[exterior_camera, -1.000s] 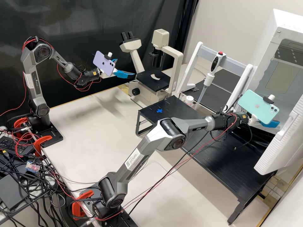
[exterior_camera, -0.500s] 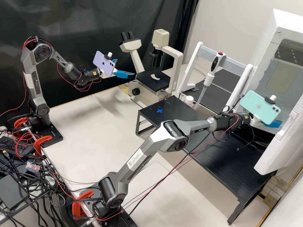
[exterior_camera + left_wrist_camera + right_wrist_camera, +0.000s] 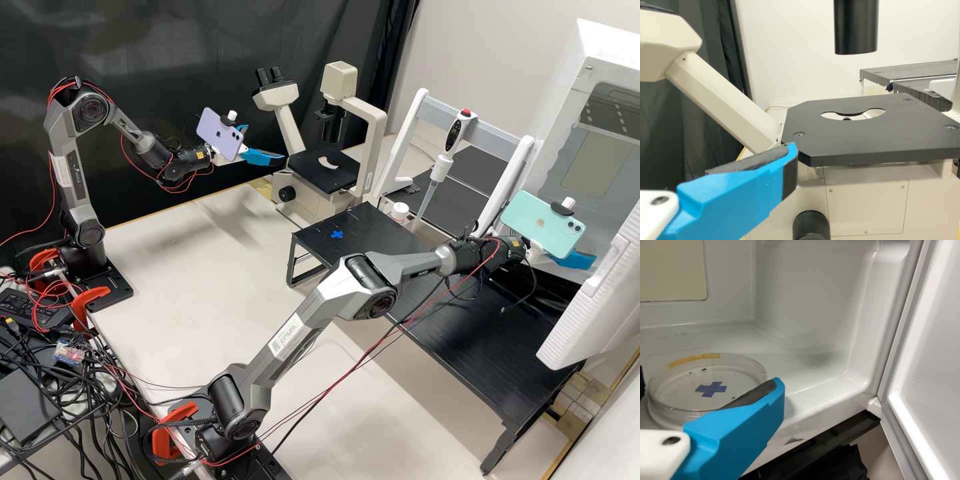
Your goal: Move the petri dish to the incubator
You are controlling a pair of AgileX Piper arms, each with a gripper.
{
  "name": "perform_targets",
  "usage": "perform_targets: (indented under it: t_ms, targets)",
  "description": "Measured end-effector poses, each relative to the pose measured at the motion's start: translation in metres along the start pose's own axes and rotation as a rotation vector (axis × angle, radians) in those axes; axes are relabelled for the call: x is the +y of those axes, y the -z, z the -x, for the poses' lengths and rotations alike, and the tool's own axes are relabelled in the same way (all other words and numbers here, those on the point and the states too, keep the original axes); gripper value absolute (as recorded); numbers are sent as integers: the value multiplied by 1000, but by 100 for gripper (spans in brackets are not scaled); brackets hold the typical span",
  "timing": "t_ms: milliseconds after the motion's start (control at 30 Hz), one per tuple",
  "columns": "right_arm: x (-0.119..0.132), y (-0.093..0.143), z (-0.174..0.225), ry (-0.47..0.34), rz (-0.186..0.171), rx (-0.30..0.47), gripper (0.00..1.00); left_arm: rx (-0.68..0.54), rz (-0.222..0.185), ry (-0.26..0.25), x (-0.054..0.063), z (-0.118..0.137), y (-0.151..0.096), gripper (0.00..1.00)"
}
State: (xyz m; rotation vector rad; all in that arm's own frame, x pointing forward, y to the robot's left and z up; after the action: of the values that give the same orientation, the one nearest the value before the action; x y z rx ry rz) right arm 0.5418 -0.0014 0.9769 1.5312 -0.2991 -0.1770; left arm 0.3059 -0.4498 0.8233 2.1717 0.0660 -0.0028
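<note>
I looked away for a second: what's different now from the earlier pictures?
In the high view, the right arm's elbow sank a little toward the incubator, and the right gripper shifted slightly that way too. Whether it just let go of the petri dish, now on the incubator's floor, I can't tell. The left gripper, microscope and open incubator door stayed put.

In the high view, the room is bounded by a black curtain [image 3: 167,40] at eleven o'clock and a pale wall [image 3: 480,53] at one; tiled floor [image 3: 575,405] is glimpsed at four.
</note>
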Motion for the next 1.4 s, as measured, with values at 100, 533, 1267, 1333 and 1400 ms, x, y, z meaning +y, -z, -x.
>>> perform_targets:
  t_ms: [100,533,1267,1333,1400]
  targets:
    - [-5,-4,0,14,-3,-10,100,0,0,0,0,0,0,100]
    - [15,-26,37,-7,-84,10,100,0,0,0,0,0,0,100]
    - [8,-40,199,-184,-139,290,100,0,0,0,0,0,0,100]
    - [-3,-40,222,-193,-130,328,100,0,0,0,0,0,0,100]
    - [-11,-38,240,-204,-113,369,100,0,0,0,0,0,0,100]
